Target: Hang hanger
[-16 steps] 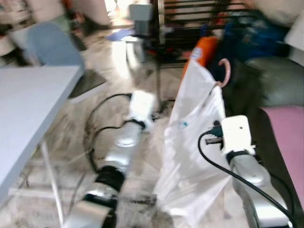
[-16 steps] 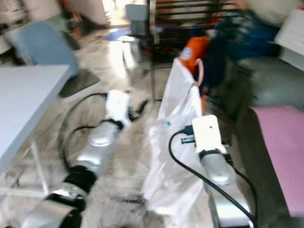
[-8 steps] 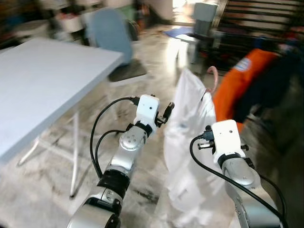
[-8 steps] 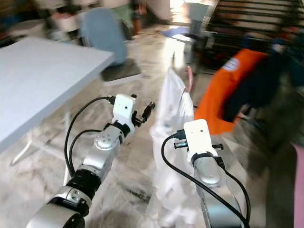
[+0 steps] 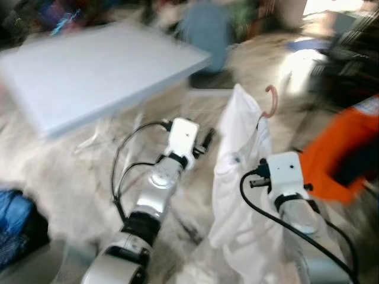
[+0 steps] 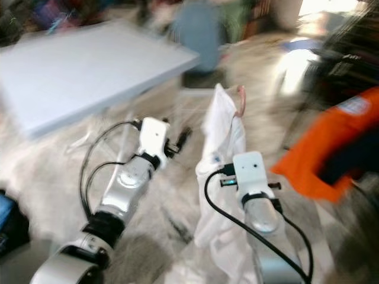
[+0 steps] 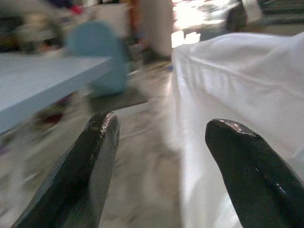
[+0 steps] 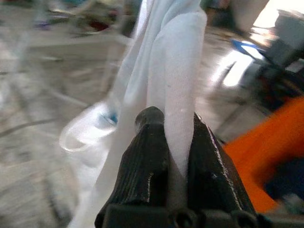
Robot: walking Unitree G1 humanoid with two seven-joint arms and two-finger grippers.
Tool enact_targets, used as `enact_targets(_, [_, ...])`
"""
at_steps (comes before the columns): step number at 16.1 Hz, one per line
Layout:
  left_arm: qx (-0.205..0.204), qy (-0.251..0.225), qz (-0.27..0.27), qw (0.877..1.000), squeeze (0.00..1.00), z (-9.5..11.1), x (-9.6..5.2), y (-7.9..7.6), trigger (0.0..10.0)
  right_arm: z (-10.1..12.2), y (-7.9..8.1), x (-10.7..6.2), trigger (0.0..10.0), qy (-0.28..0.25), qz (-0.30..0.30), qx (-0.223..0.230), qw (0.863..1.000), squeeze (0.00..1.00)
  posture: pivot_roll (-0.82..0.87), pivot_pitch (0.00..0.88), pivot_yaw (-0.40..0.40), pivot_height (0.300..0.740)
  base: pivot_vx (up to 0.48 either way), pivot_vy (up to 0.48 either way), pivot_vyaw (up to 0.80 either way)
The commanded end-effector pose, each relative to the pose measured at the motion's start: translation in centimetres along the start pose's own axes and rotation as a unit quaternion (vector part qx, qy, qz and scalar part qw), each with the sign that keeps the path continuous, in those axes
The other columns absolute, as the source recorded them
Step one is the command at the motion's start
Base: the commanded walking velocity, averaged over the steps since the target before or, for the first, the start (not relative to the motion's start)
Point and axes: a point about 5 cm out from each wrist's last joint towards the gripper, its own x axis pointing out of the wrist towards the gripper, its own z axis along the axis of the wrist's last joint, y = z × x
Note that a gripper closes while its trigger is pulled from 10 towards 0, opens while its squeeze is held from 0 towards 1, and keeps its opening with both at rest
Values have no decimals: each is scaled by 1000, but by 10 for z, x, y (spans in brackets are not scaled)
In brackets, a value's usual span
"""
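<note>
— What did the right gripper have just then?

— A fold of the white garment, pinched between its two black fingers. In the wrist view the cloth ran straight up out of the narrow gap between them, so they were clamped on fabric.

— And the hanger?

— Its pink hook stuck up from the top of the garment, ahead of the right arm's white camera block. The rest of the hanger was inside the shirt, so I couldn't make out its shape. The garment hung down from there in front of the robot, between the two arms, its lower folds dropping toward the floor.

— Left side?

— The left gripper was held out just beside the garment, fingers spread apart with nothing between them. One finger stood toward the table side, the other right next to the white cloth; whether it touched the cloth, I couldn't tell.

— What else was around?

— A pale blue-grey table off to the robot's left, a blue chair beyond it, something orange off to the right, and a blue bundle low at the far left. Everything in the head views was blurred.
</note>
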Motion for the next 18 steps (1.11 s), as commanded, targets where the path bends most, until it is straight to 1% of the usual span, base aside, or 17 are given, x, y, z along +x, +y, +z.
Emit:
enact_targets(1, [2, -3, 1, 1000, 0, 3, 2, -2, 10000, 10, 0, -2, 10000, -31, 2, 2, 1000, 0, -72, 0, 1, 740, 0, -274, 800])
enact_targets(3, [1, -1, 3, 1000, 0, 1, 2, -2, 10000, 9, 3, -3, 10000, -34, 9, 7, 999, 0, -72, 0, -4, 740, 0, -124, 794])
enact_targets(6, [-16, -11, 2, 1000, 0, 3, 2, -3, 10000, 14, 6, -4, 10000, -52, 22, 23, 998, 0, -73, 0, -7, 740, 0, 0, 0])
enact_targets(7, [-19, -9, 3, 1000, 0, 2, 2, -4, 10000, 14, 6, -4, 10000, -52, 24, 21, 998, 0, -75, 0, -8, 740, 0, 0, 0])
enact_targets(8, [-21, -9, -3, 1000, 0, 1, 1, -6, 10000, 16, 8, -4, 10000, -59, 37, 10, 998, 0, -79, 0, -7, 740, 0, 0, 0])
enact_targets(9, [-30, -11, -8, 999, 0, 1, 1, -7, 10000, 18, 10, -5, 10000, -69, 46, 12, 997, 0, -80, 0, -7, 740, 0, 0, 0])
enact_targets(10, [-25, -11, -7, 1000, 0, 1, 1, -6, 10000, 19, 11, -5, 10000, -71, 48, 4, 996, 0, -80, 0, -7, 740, 0, 0, 800])
enact_targets(11, [-27, -9, -4, 1000, 0, 0, 1, -4, 10000, 18, 11, -5, 10000, -68, 42, 13, 997, 0, -82, 0, -7, 740, 0, 0, 800])
enact_targets(13, [-31, -5, 2, 1000, 0, -1, 1, -2, 10000, 17, 14, -5, 10000, -69, 50, 10, 996, 0, -83, 0, -6, 740, 0, 0, 800])
enact_targets(17, [-34, -1, 4, 999, 0, -1, 2, -3, 10000, 17, 16, -5, 10000, -72, 58, 7, 996, 0, -78, 0, -7, 740, 0, 0, 800])
enact_targets(18, [-35, -2, 3, 999, 0, -1, 1, -2, 10000, 17, 16, -5, 10000, -73, 58, 14, 996, 0, -79, 0, -5, 740, 0, 0, 0])
